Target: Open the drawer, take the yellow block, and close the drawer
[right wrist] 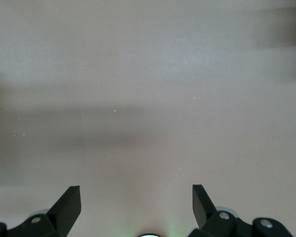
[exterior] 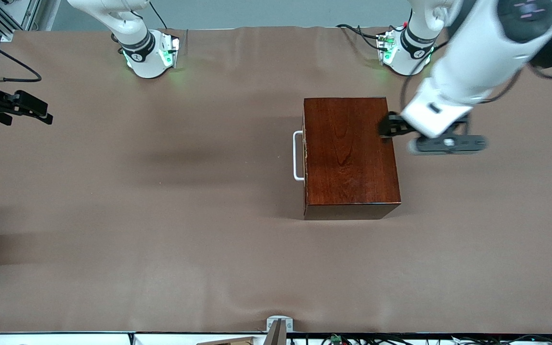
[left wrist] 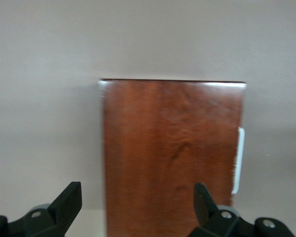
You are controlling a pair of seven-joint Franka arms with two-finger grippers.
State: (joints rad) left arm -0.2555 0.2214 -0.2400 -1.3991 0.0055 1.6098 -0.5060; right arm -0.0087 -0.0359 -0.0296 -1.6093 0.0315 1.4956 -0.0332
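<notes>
Brown paper covers the whole surface [exterior: 161, 215], creased lightly along its edges, with both arm bases standing at the end farthest from the front camera.

On it sits the dark reddish-brown wooden box [exterior: 348, 155], glossy on top. Its drawer [exterior: 304, 158] is pushed fully in, so only the front edge shows, and the white U-shaped handle [exterior: 298, 155] sticks out from the face that looks toward the right arm's end of the surface. The yellow block does not show in any view.

The left pincer [exterior: 387, 128] hangs over the edge of the box top that lies toward the left arm's end, away from the handle. Its fingers [left wrist: 69, 200] stand wide apart with nothing between them; in the left wrist view the box top [left wrist: 170, 158] fills the gap between the two black tips, and the handle [left wrist: 239, 160] shows as a pale strip at the box's edge. The tips do not touch the wood.

The right pincer [exterior: 36, 112] waits well apart from the box, over bare paper at the right arm's end of the surface. Its fingers [right wrist: 69, 200] are also spread wide and empty, and the right wrist view shows only paper [right wrist: 148, 98] below them.
</notes>
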